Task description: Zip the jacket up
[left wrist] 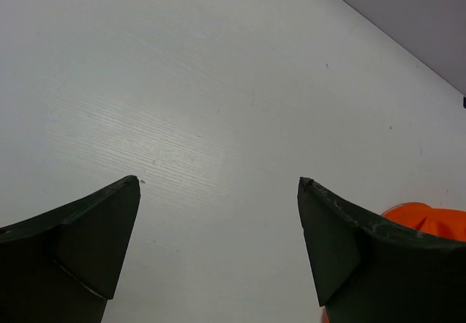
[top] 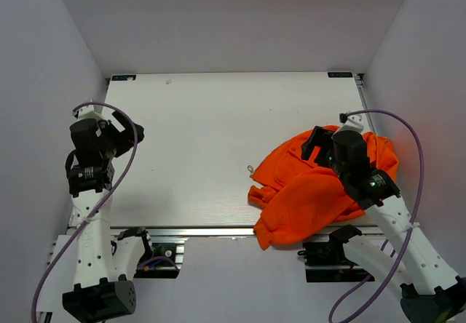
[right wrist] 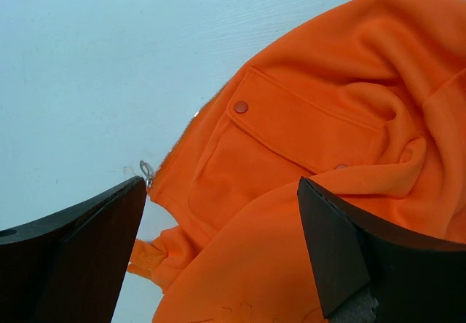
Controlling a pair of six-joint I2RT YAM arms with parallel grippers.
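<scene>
Two arms stand at the near edge of a white table (top: 196,134). The jacket (top: 313,192) lies on the right half of the table as a crumpled orange heap, close to the right arm's base. Its lowest fold reaches over the table's near edge. It is bunched up rather than spread flat, so the sleeves and collar cannot be told apart in the overhead view.

The right gripper (top: 317,145) hangs over the far part of the heap, and its jaws are spread wide with nothing between them. In the right wrist view the two dark fingers (right wrist: 80,250) frame the cloth below, which includes a flap pocket (right wrist: 291,130) closed by a round snap (right wrist: 241,107). To the left of the pocket a line of zipper teeth (right wrist: 186,128) runs along the jacket's edge. At the lower end of that line a small metal zipper pull (right wrist: 146,170) rests on the bare table. The pull also shows from above as a tiny ring just off the heap's left side (top: 250,169). Whether the fingertips touch the fabric cannot be told.

The left gripper (top: 128,134) is well apart from the jacket, over the left side of the table. Its jaws are also spread wide and hold nothing. The left wrist view shows plain tabletop between the fingers (left wrist: 87,236), with a sliver of orange (left wrist: 429,217) behind the right-hand finger.
</scene>
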